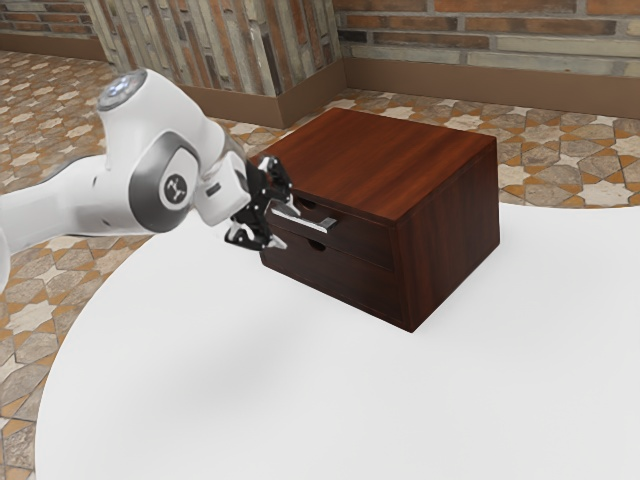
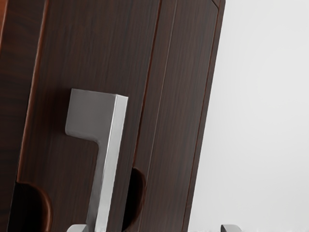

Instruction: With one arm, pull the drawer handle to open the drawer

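I'm hovering my hand open at the cabinet's upper drawer. Its fingers are spreading wide, straddling the near end of the silver handle. The cabinet is sitting on the white bench.

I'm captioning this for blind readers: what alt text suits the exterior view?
A white robot arm holds its open black two-finger gripper around the silver bar handle of a dark brown wooden drawer cabinet standing on a white round table.
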### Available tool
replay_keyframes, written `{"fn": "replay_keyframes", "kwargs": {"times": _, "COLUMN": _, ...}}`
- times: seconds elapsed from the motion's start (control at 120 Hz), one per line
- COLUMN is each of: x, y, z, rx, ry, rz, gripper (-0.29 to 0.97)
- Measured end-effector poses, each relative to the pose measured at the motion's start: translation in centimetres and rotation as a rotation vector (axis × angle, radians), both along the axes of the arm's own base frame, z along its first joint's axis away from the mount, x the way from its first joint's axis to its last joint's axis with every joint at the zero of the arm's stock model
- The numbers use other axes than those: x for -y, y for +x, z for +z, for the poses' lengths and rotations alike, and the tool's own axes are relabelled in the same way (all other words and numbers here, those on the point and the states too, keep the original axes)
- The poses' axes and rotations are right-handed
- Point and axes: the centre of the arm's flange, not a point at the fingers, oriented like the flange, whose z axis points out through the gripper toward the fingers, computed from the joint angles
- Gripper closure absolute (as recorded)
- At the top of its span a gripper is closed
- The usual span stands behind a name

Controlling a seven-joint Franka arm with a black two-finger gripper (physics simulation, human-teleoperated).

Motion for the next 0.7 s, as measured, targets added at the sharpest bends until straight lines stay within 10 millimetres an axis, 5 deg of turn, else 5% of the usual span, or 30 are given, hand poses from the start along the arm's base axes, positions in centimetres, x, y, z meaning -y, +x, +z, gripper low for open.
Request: {"fn": "replay_keyframes", "kwargs": {"times": 0.7, "x": -0.9, "y": 1.6, "z": -0.7, "rx": 0.0, "ry": 0.009, "rz": 0.014, "gripper": 0.42}}
